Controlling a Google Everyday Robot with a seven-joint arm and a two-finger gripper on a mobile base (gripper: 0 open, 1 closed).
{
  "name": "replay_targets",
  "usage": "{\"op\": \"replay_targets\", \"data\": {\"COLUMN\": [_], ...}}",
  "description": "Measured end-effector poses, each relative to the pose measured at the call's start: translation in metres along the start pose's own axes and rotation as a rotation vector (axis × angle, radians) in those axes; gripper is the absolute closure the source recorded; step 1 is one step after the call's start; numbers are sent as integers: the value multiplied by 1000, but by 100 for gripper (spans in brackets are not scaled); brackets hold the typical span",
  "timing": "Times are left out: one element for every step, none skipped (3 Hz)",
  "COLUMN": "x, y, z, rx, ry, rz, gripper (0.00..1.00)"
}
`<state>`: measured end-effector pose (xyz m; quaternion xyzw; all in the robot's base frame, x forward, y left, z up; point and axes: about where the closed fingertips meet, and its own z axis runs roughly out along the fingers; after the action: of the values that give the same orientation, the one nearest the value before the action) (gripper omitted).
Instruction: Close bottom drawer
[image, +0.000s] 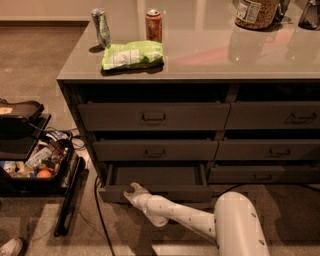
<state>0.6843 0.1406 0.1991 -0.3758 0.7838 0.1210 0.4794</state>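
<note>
The bottom drawer (155, 192) of the wide left column stands pulled out, its dark inside showing empty. Its flat front faces me low in the view. My white arm reaches in from the lower right, and the gripper (134, 190) rests against the left part of that drawer front, near its top edge. The two drawers above it, the middle drawer (155, 150) and the top drawer (154, 116), sit pushed in.
On the counter top (210, 50) lie a green chip bag (131, 54), two cans (154, 25) and a jar (256, 12). A black cart (30, 165) with clutter stands at left. Cables (97, 210) trail on the carpet. Right-hand column drawers (272, 147) are shut.
</note>
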Motion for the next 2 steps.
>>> {"op": "replay_targets", "data": {"x": [-7,-8], "y": [-4,-4], "z": [-9,-9], "rx": [1,1], "ry": [-6,-7], "rz": [2,2], "gripper": [58,35]}}
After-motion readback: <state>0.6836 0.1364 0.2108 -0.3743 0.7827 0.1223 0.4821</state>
